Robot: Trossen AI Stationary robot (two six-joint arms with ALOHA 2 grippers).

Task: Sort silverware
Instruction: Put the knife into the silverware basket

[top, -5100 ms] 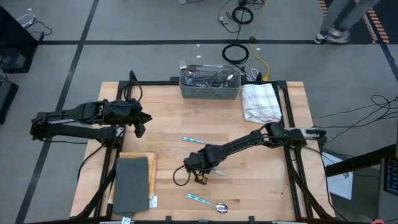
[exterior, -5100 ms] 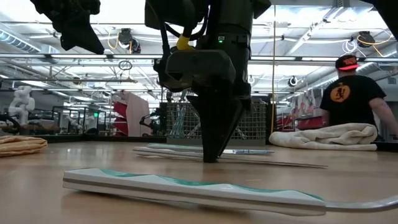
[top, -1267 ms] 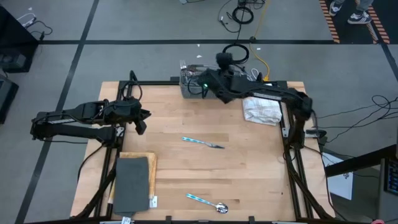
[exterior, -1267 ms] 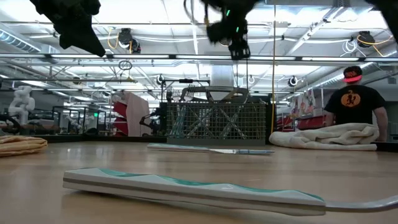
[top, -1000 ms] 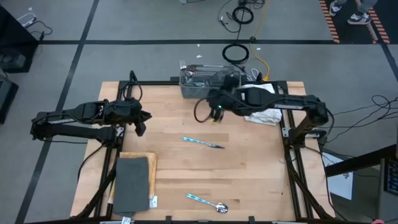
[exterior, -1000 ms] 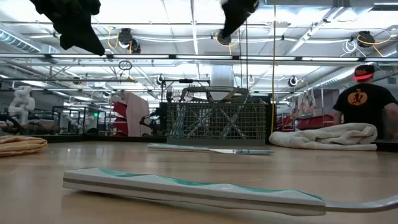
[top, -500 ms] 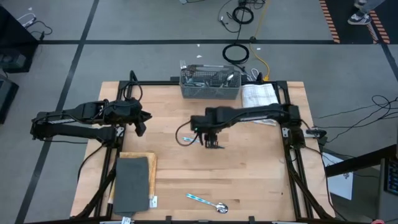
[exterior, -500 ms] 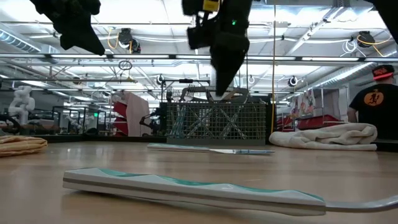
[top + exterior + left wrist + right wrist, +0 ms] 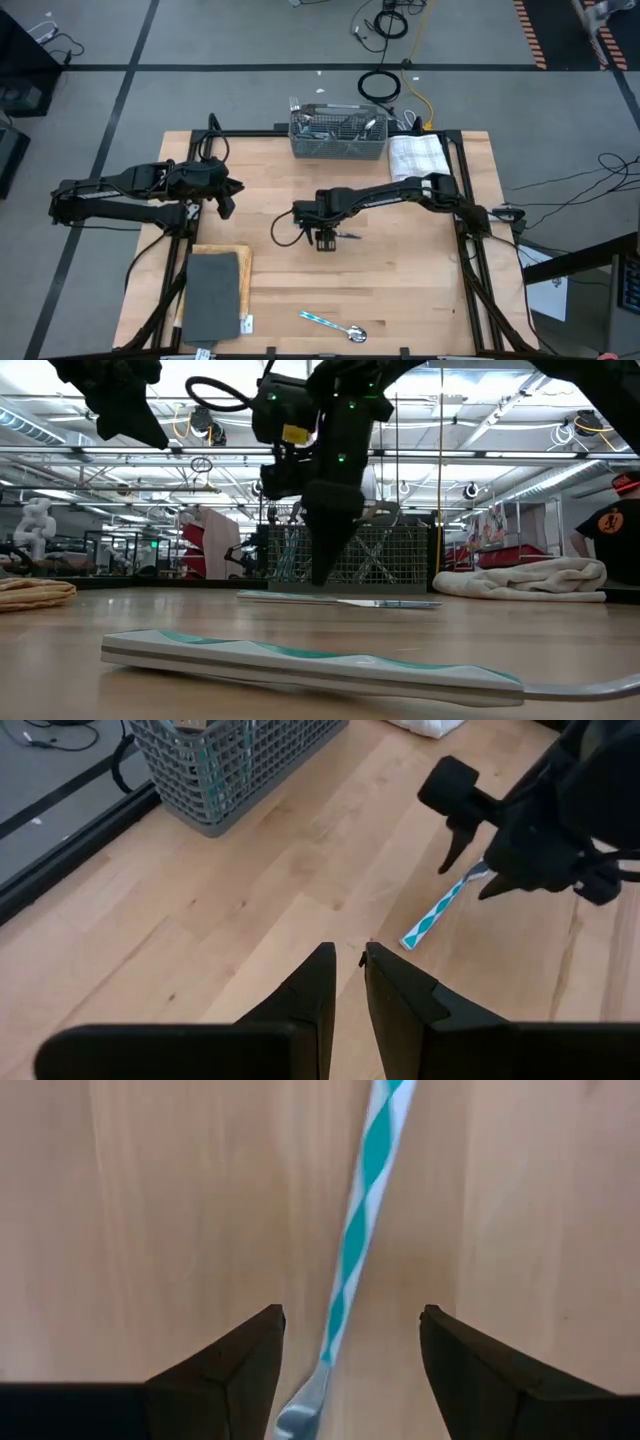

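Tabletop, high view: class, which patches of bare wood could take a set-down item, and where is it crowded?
Bare wood lies between the caddy and the right gripper, and between the spoon and the table's right edge. Crowded: the middle, where that gripper hangs over a teal-handled piece.

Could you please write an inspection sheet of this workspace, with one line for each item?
Surface: wooden table, mostly bare.
Job's things: one teal-and-white utensil lies mid-table under the right pincer; a spoon lies near the front edge; more silverware stands in the grey mesh caddy at the back edge.
Clutter: white folded towel beside the caddy; dark grey pad on a board at the front left.
Grippers: right pincer open, astride the utensil handle, not gripping; left pincer waits over the table's left side, fingers nearly together, empty.
Cables: coiled cables on the floor behind the table.
Surroundings: a person at the far right of the low view.
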